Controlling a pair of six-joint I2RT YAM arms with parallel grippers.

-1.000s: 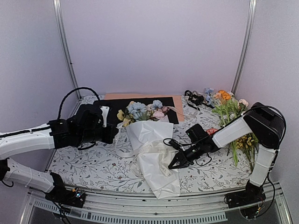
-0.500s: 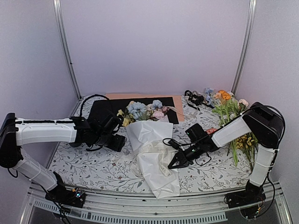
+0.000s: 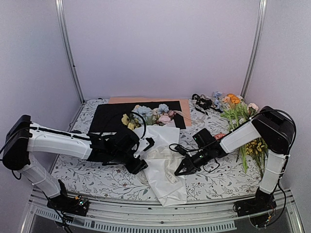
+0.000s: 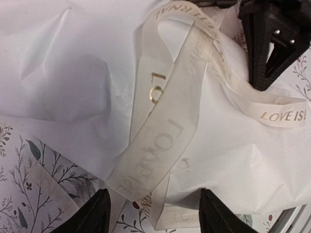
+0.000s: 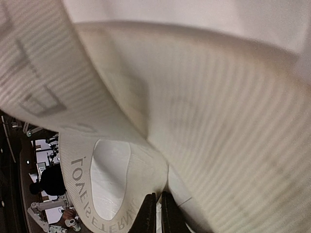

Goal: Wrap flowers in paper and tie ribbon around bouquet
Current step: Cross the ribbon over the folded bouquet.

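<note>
Two hands on one bundle, everything lying on the print-covered table (image 3: pixel 87 170). The bouquet (image 3: pixel 167 187) lies flat between the hands: its wide end is out beyond both of them, its narrow end back toward the arm bases. The paper (image 4: pixel 63 73) is already rolled round the stems and sits directly under the left hand (image 4: pixel 154 194). It's a thin, soft, crinkly sheet, so I'd judge it light, easy to dent or tear, and prone to slipping open if dragged. Best not to take hold of it; press or steady it at most. The flowers (image 3: pixel 146 114) poke out of the wide end, past the left hand and well clear of the right hand (image 3: pixel 180 172). Blooms look delicate, no reason to touch them. The ribbon (image 4: pixel 160 141) is draped in loose loops across the middle of the cone. It's cream, slightly sheer, printed with lettering, floppy and flat with no stiffness, so it will sag and twist once lifted. One broad strand runs straight down between the left hand's fingers (image 4: pixel 97 216), and a lettered tail lies off toward the right hand. The left hand is spread wide, hovering just over that strand and gripping nothing. The right hand is pressed together at the far side of the cone, apparently nipping ribbon fabric at its tips, the wrist view filled with ribbon folds. Best hold for the left hand, I'd judge: pinch the flat strand between its fingers across the width, near the free end, clear of the paper beneath. Slip risk looks moderate, since the weave seems smooth.
</note>
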